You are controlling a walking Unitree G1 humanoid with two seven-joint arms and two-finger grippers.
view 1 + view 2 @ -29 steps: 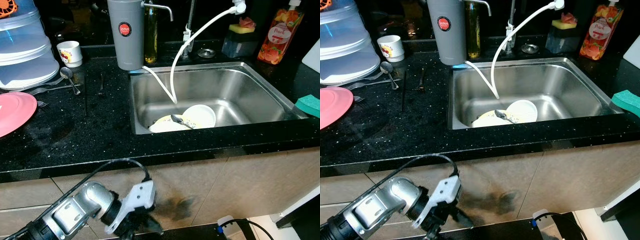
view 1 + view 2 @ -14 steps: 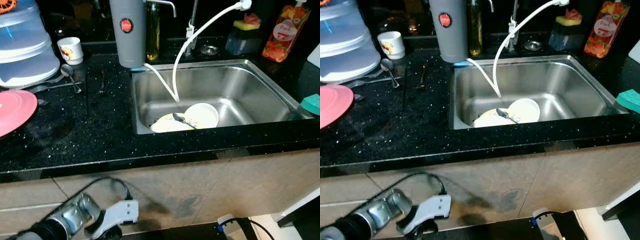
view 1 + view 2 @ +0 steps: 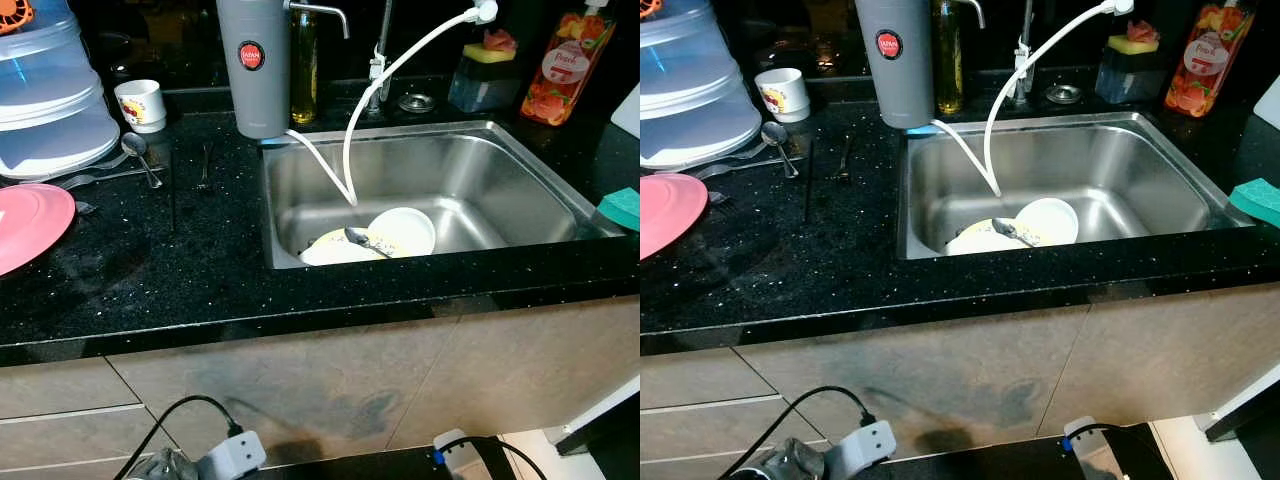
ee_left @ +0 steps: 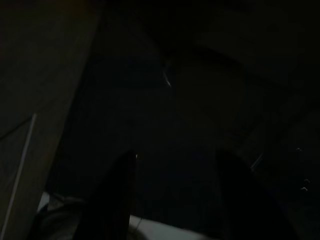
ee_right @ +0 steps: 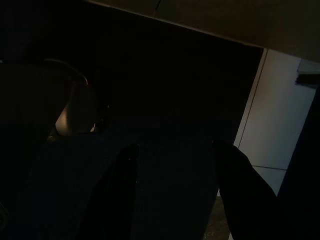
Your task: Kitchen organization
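A black speckled counter [image 3: 180,270] holds a steel sink [image 3: 500,180], and in the sink's near left corner lie a yellowish plate [image 3: 330,250] and a white bowl [image 3: 403,229] tipped on its side, with a spoon [image 3: 362,240] resting across them. A white hose [image 3: 390,70] curves from the tap down into the sink. A grey canister [image 3: 252,65] stands at the sink's back left corner, a bottle of oil [image 3: 303,65] just beside it. Left of the sink are a pink plate [image 3: 28,222] at the counter's edge, a clear plastic cover [image 3: 45,95], a small cup [image 3: 140,104], a second spoon [image 3: 138,153] and a fork [image 3: 204,165]. A green sponge [image 3: 622,208] sits at the sink's right rim, and an orange soap bottle [image 3: 565,65] stands behind. The left arm [image 3: 225,460] hangs low in front of the cabinet. In the dark wrist views the left gripper [image 4: 175,200] and right gripper [image 5: 175,195] each show two fingers spread apart, holding nothing.
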